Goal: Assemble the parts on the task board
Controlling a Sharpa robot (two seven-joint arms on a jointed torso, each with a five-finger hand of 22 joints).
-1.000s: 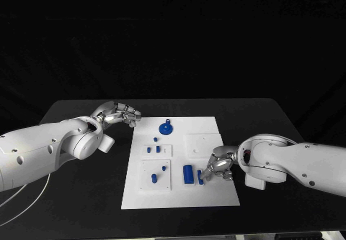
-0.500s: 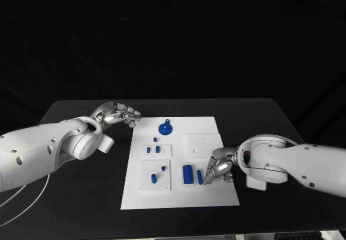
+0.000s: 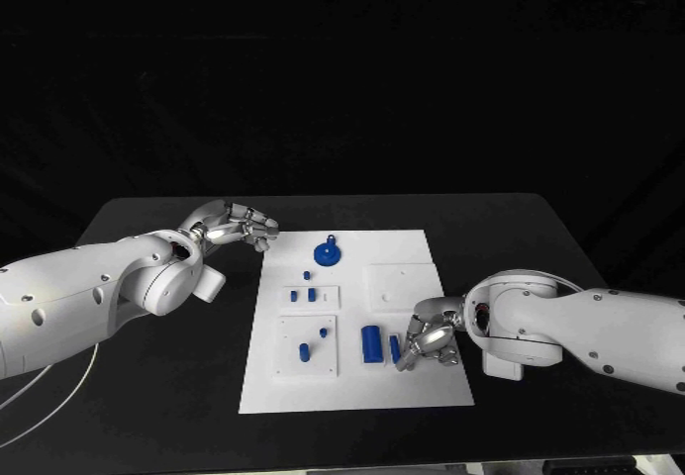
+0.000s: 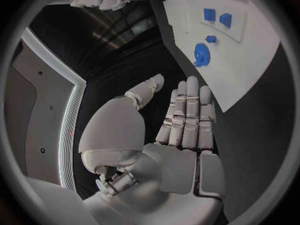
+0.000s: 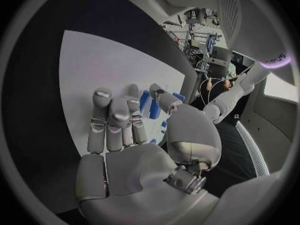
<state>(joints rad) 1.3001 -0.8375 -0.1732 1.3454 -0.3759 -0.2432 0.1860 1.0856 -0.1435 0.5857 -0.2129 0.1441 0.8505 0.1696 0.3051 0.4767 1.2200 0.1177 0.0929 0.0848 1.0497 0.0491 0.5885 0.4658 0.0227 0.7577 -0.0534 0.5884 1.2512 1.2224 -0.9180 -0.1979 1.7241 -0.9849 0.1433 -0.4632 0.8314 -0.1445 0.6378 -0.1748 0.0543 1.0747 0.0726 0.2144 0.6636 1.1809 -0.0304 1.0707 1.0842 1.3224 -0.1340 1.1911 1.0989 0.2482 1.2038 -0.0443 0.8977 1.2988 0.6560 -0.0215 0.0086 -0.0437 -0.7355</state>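
Right hand [image 3: 429, 341] hangs low over the near right part of the task board [image 3: 414, 391], its fingers [image 5: 109, 127] reaching down toward a slim blue bar [image 3: 396, 348]; whether they touch or pinch that bar cannot be told, since the wrist view shows the fingertips close to the blue parts with nothing clearly clasped. Just beside the slim bar lies a thicker blue block [image 3: 374, 343]. Left hand [image 3: 236, 226] sits above the desk [image 3: 171, 376] off the board's far left corner, fingers straight and side by side in its wrist view, holding nothing. On the board, a round blue knob [image 3: 329, 256] lies at the far end, two small blue pieces [image 3: 303, 294] stand in a raised white plate, and two more blue pieces [image 3: 312, 342] rest on the larger plate nearer the robot.
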